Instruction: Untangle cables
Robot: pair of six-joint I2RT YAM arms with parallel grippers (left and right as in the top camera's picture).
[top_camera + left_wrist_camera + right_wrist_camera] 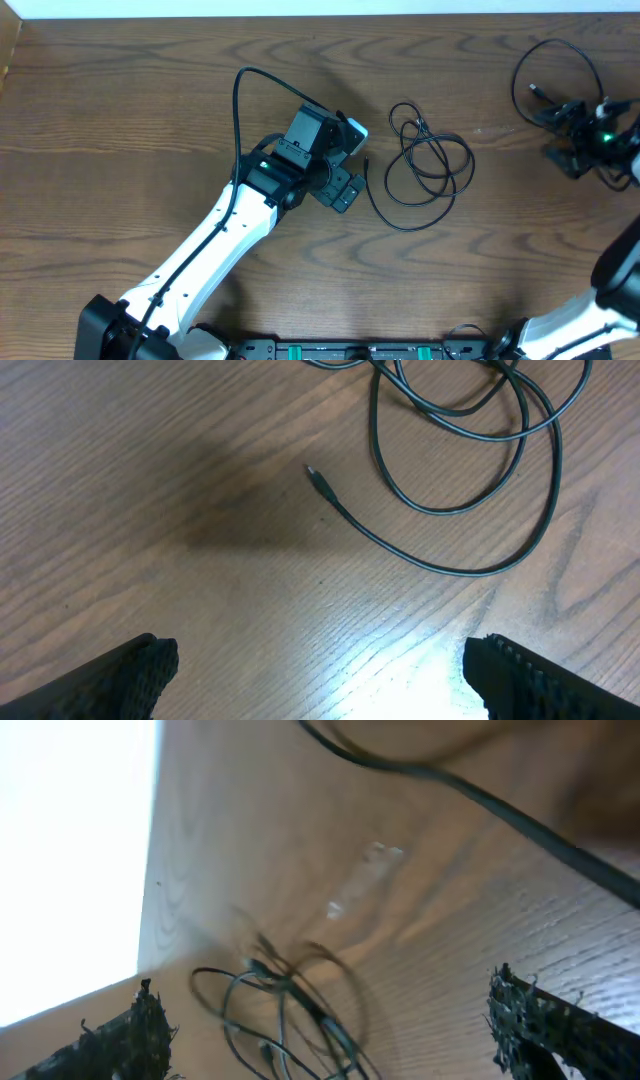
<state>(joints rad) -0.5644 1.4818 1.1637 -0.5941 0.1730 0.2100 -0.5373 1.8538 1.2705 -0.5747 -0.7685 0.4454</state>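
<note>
Black cord coil (470,573) lies loose mid-worktop, just right of the left end effector (320,652). Its free plug end (313,472) points towards the spread jaws, nothing between them. The right end effector (325,995) is also spread wide and holds nothing. It hovers over a second tangle (280,1008) near the far right corner. That view is blurred, so I can't count the strands, and I can't make out a white cord.

Risks:
- Left closes on the overlapped loops instead of the single tail. That grabs several strands at once, and a pull cinches the crossings rather than freeing them.
- Pulling the plug end back through a loop catches it at a crossing and drags the whole coil.
- A dark, thicker line (520,825) crosses the top of the right wrist view. It's probably the arm's own wire. A lift there could hook it in with the cords.
- The right tangle sits close to the back edge (150,900) of the worktop (150,90). Pulling outward or backward would tip a cord over that edge.

Room:
- Bare wood runs to the left of and in front of the centre coil, good for laying a strand out.
- An open strip separates the two bundles, so the arms are well apart now. If both work inward, that gap closes.
- Best to pull towards the near side, not the back or right edge.
</note>
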